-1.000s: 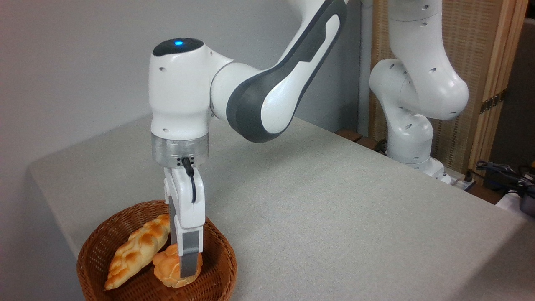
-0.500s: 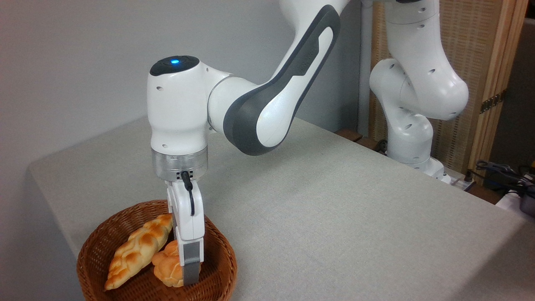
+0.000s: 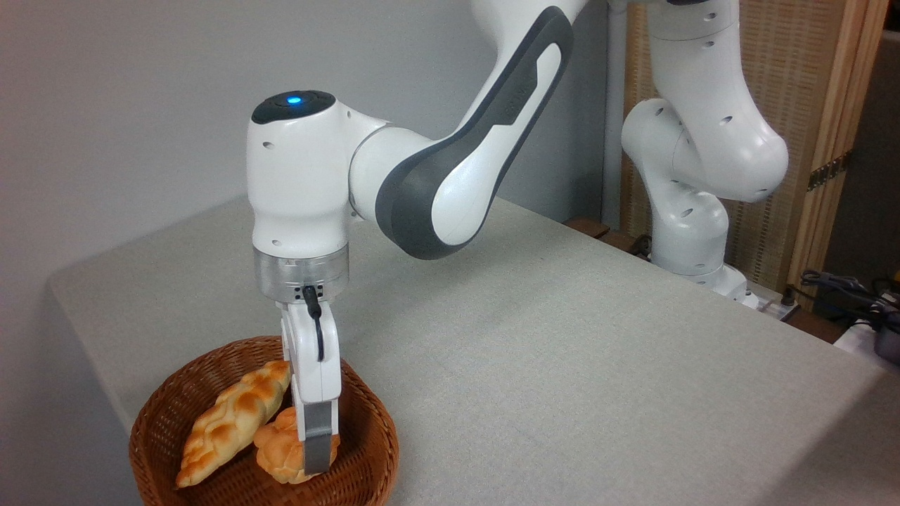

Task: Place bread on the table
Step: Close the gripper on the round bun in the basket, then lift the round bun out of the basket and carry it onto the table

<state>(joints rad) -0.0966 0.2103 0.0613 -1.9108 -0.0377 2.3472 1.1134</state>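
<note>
1. Bread [image 3: 278, 455] sits in the basket [image 3: 211, 485] at the table's [image 3: 562, 365] front left corner, directly under your gripper [image 3: 316, 460], touching the long braided loaf [image 3: 232, 422].
2. Your gripper points straight down, its near finger across the bun's right side; you cannot tell whether it is clamped yet.
3. Bare cloth lies to the right, so lift first, then carry right.

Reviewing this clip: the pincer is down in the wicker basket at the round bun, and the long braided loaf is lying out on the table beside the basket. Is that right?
Not quite. The camera view shows the braided loaf lying inside the wicker basket, not on the table. It rests beside the round bun. The rest holds: the pincer is down in the basket at the bun.
</note>
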